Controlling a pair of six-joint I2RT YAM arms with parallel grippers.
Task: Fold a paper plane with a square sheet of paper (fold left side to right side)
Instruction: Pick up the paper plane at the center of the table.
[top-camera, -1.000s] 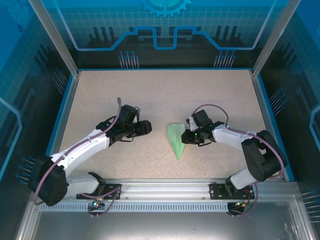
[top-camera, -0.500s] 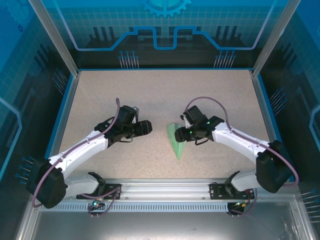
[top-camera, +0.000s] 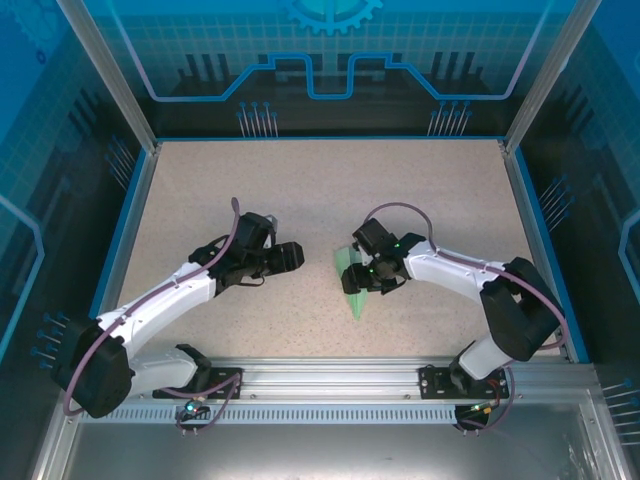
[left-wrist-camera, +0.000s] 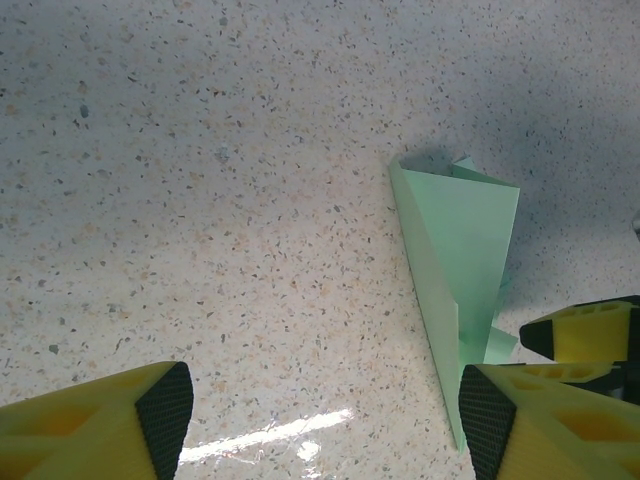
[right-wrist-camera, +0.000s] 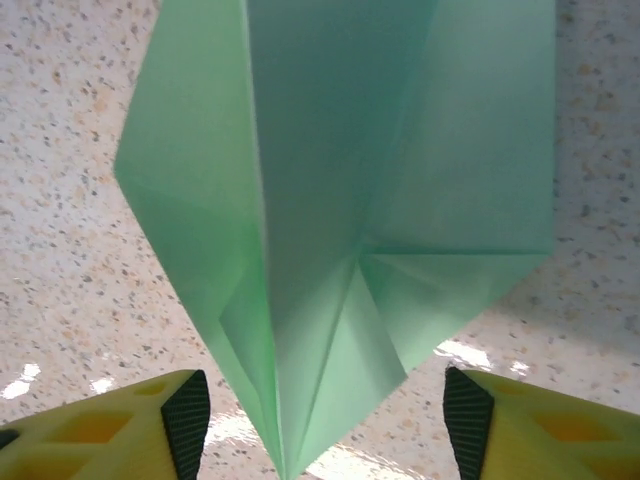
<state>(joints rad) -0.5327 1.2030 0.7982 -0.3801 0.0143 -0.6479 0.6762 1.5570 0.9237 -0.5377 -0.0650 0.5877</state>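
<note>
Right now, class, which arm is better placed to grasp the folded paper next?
Right: the right gripper, open, is over the folded paper, fingers flanking its tip; the left gripper sits apart.

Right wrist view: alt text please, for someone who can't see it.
Creased pale green paper, folded to a point, lies on a speckled table with its tip aimed between the fingers of the open right gripper. The fingers are yellow with black pads, one at each lower corner.
</note>
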